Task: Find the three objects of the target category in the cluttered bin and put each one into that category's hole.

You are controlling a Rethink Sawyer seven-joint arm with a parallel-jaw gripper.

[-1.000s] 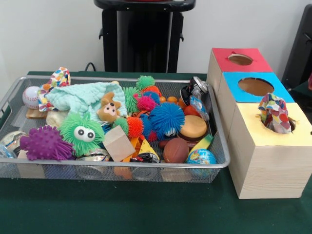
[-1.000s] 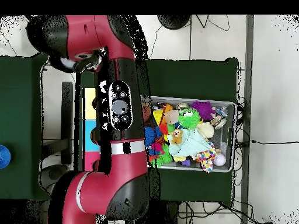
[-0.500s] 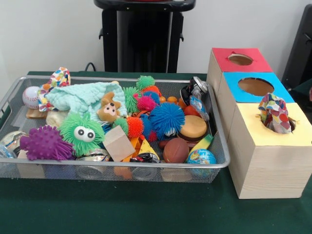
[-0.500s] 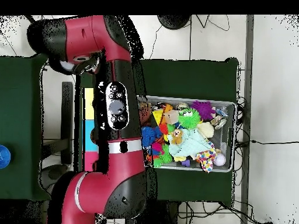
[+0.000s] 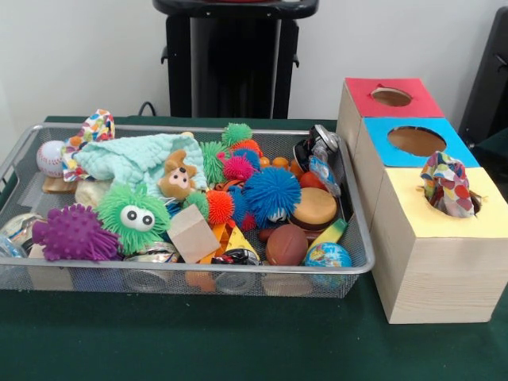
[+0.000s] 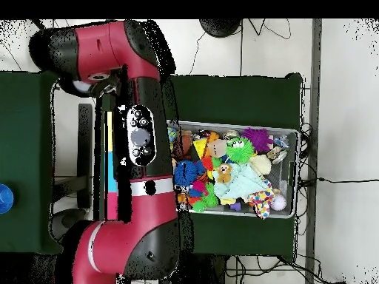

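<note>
A wire mesh bin [image 5: 198, 268] holds a heap of toys. Among them lie a mint green cloth [image 5: 131, 156] with a small bear [image 5: 176, 178] on it, and a patterned cloth [image 5: 94, 127] at the far left corner. Right of the bin stand three wooden boxes with holes: red [image 5: 393, 97], blue [image 5: 417, 141] and yellow [image 5: 444, 218]. Another patterned cloth [image 5: 447, 184] sticks up out of the yellow box's hole. The front view shows no gripper. In the overhead view the red arm [image 6: 141, 140] lies over the boxes, and its dark end [image 6: 102, 78] is unclear.
Spiky rubber balls in blue [image 5: 272, 193], purple [image 5: 74, 232] and green [image 5: 133, 214], a baseball [image 5: 49, 157], a wooden block [image 5: 193, 232], a globe ball [image 5: 327, 255] and cans fill the bin. The bin [image 6: 296, 174] lies right of the arm overhead.
In the overhead view the arm has swung left, covering more of the yellow and blue boxes. A red bit at the front view's right edge is gone.
</note>
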